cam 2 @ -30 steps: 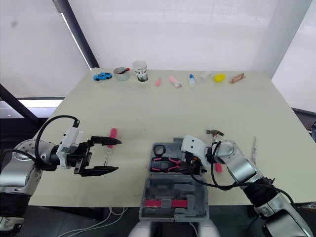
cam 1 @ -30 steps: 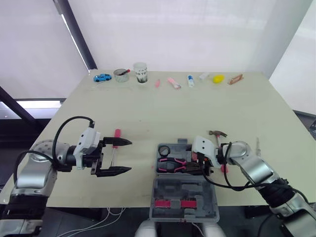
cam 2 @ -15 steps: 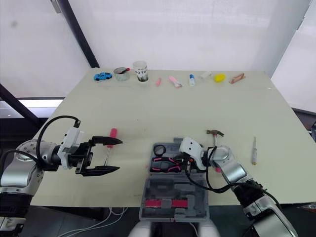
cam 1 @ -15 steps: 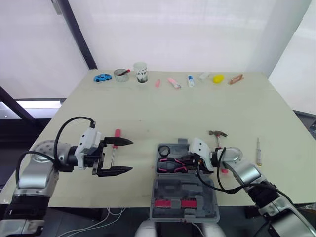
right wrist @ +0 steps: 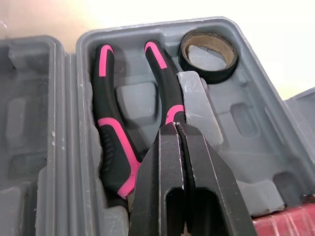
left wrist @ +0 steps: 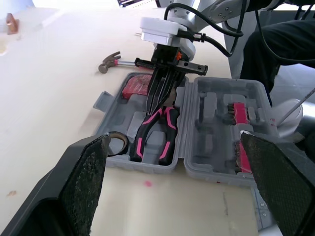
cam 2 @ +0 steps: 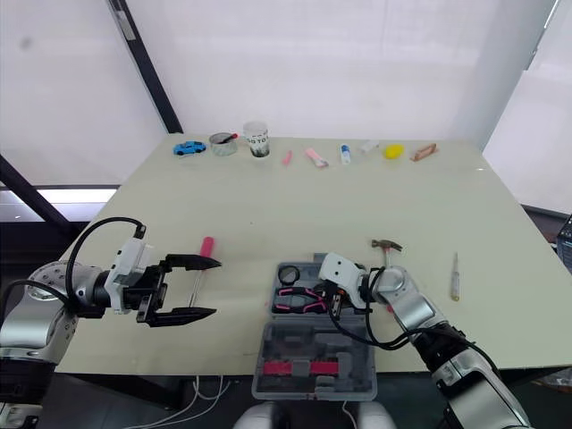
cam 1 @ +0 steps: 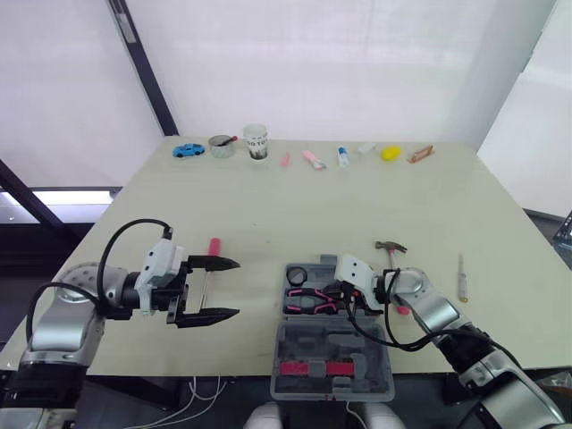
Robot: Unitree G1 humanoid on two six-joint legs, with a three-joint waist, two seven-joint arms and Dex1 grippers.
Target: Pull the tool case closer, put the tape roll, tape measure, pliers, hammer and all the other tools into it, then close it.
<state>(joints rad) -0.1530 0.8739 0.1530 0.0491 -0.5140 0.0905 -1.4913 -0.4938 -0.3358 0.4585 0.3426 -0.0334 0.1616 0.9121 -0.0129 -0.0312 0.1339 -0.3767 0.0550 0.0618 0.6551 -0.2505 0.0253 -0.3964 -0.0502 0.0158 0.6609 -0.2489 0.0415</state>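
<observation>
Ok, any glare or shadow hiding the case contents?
Eye views: bright backlit backdrop; table evenly lit, tool case readable. Left wrist view: far table corner washes out, pliers plain. Right wrist view: table beyond the case blows out, tape roll readable, right gripper covers part of the case.

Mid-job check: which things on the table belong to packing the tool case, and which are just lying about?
Job:
open grey plastic tool case
pink-and-black pliers and black tape roll, already inside
pink-handled hammer
pink-handled screwdriver
slim screwdriver-like tool

Lying about, far edge:
blue toy car
round grey tin
white printed cup
small white bottle
yellow round object
</observation>
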